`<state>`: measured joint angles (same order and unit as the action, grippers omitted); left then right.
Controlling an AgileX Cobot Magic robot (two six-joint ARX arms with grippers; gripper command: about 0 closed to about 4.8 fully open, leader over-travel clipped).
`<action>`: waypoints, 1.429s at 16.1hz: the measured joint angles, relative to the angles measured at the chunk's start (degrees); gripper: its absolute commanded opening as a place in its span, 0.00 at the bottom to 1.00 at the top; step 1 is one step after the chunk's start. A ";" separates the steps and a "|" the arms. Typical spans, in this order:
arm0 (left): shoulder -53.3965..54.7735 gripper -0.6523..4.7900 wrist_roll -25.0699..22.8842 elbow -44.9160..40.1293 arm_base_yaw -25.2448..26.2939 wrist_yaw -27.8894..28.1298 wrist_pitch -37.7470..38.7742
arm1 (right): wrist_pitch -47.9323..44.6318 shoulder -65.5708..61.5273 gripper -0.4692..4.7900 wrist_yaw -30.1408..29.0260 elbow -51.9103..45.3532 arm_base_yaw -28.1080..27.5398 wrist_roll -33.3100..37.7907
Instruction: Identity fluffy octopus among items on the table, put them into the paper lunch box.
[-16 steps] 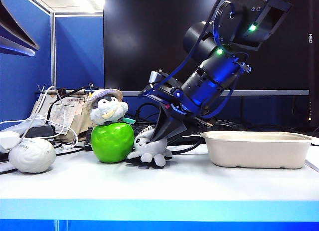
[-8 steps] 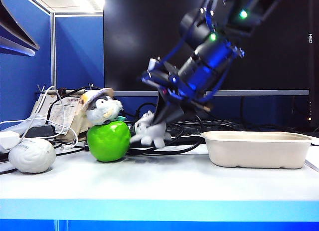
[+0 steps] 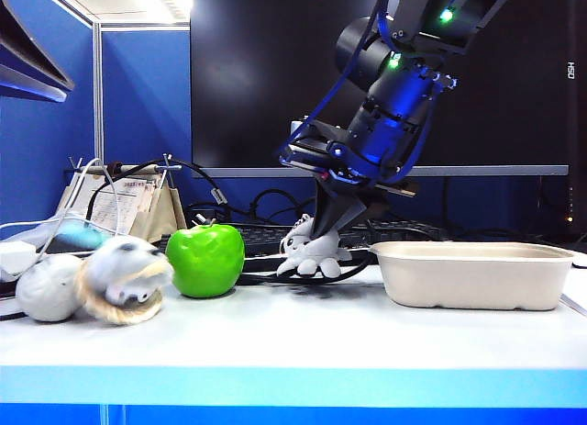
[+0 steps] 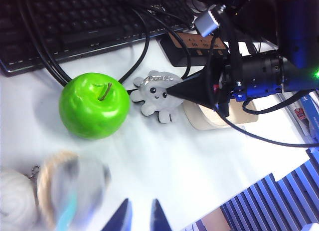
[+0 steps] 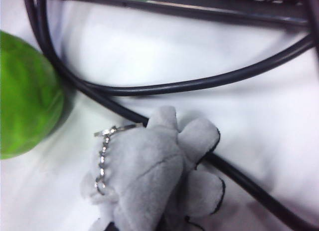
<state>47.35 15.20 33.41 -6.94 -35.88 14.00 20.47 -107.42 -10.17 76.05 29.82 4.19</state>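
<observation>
Right tool [image 3: 323,234] clamped on the fluffy octopus [image 3: 310,252] has lifted it off the worktop [image 3: 293,342] toward the paper lunch box [image 3: 475,274], knocking the plush bird [image 3: 124,280] off the apple [image 3: 205,260]; left tool [image 4: 137,218] slightly open, empty, hanging back.

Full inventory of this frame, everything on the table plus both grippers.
fluffy octopus: 1, light grey, held just above the table between apple and box
paper lunch box: 1, off-white, right side of table
green apple: 1, left of octopus
plush bird: 1, grey-white, tan hat, blurred, lying left of apple
brain-shaped ball: 1, pale grey, far left
keyboard: 1, black, behind apple
cables: several, black, behind the toys
table: 1, white, blue front edge
left gripper: open, apart from the toys
right gripper: shut on octopus
</observation>
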 measured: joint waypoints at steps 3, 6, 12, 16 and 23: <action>-0.02 0.23 0.00 0.00 0.00 0.00 0.00 | -0.37 0.00 0.08 -0.07 0.35 -0.79 0.00; -0.02 0.23 0.00 0.00 0.00 0.00 0.00 | -0.02 0.00 0.08 -0.17 2.05 -1.27 -0.04; -0.02 0.23 0.00 0.00 0.00 0.00 0.00 | 7.69 0.37 0.08 0.09 13.25 -1.55 -3.41; -0.02 0.23 -0.02 0.00 0.00 -0.02 0.00 | 19.02 2.34 0.08 5.18 15.06 -3.30 -7.63; -0.02 0.23 -0.04 0.00 0.00 -0.02 0.00 | 31.71 4.57 0.08 7.10 15.19 -8.20 -8.63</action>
<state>47.33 15.16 33.41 -6.94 -35.90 14.00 52.18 -102.85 -3.07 91.24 21.63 -4.45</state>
